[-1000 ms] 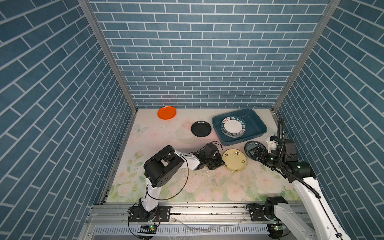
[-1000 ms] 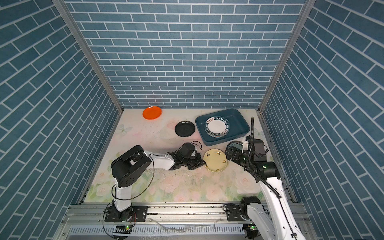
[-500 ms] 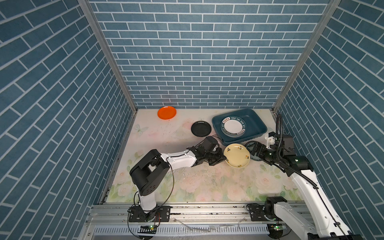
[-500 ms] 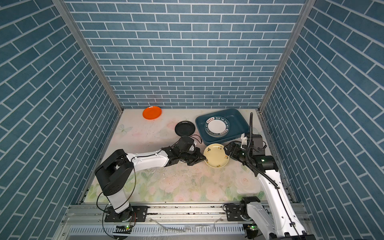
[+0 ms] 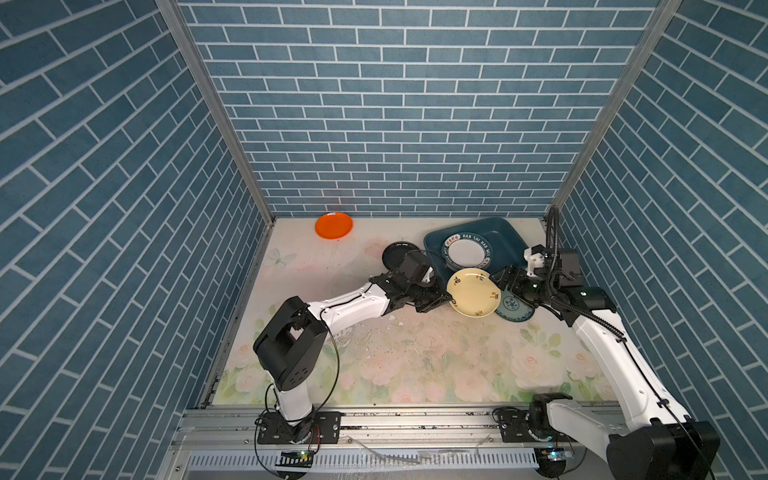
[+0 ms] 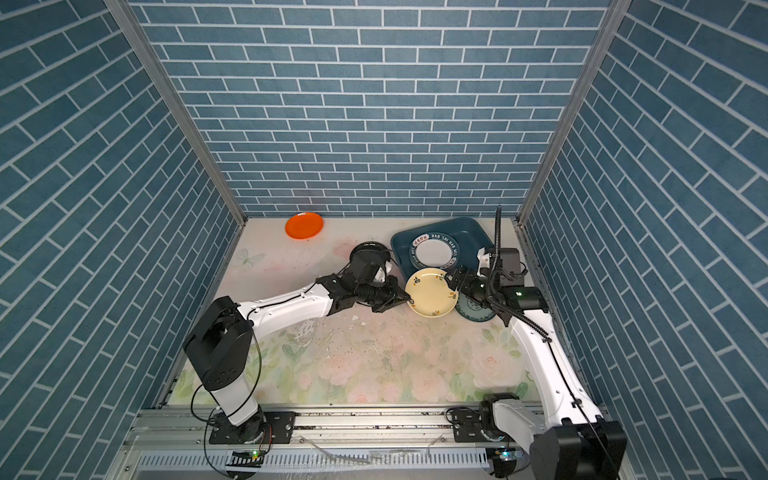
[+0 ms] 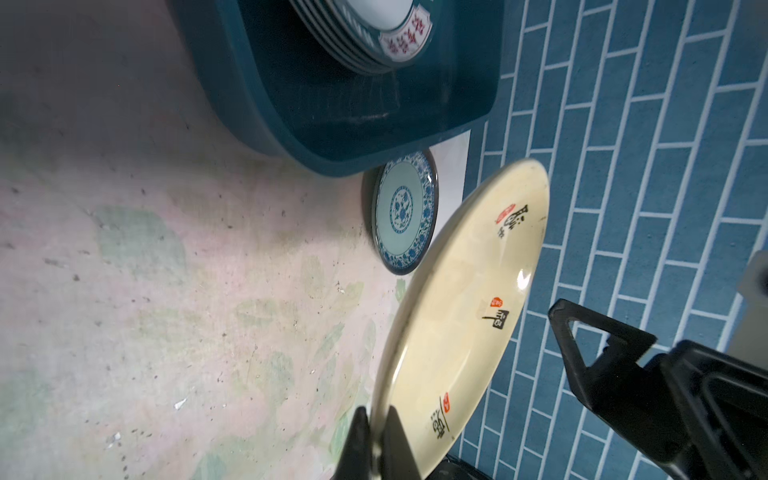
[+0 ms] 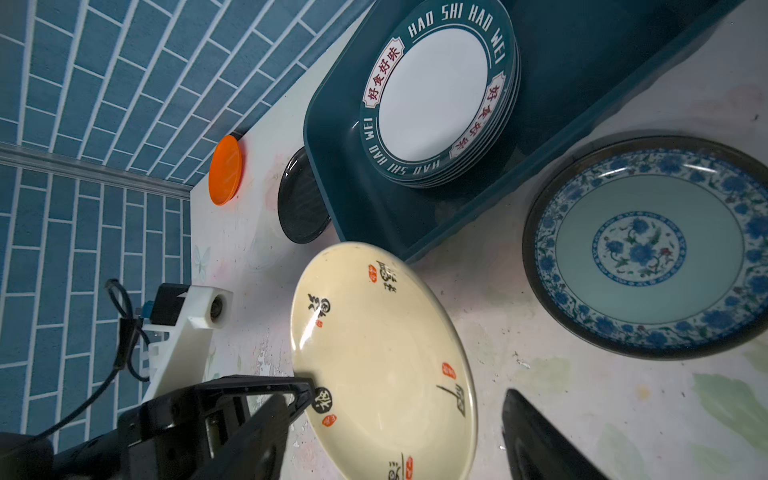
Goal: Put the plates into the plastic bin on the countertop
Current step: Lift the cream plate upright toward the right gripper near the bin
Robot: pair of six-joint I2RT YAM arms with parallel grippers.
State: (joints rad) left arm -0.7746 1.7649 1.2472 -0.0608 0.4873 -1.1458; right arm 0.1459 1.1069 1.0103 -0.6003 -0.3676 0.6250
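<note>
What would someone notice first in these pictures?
A yellow plate hangs tilted beside the bin: the left gripper pinches its rim, and the right gripper straddles the other side, jaws open. In the bin sits a stack of white plates; an orange plate lies alone by the back wall.

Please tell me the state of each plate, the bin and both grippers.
yellow plate: lifted, tilted, pinched at its rim.
left gripper: shut on the yellow plate.
right gripper: open, near the plate's other edge.
white plates: stacked in the bin.
bin: upright, partly filled.
blue patterned plate: flat on the counter beside the bin.
black plate: flat, outside the bin.
orange plate: flat, by the back wall.
</note>
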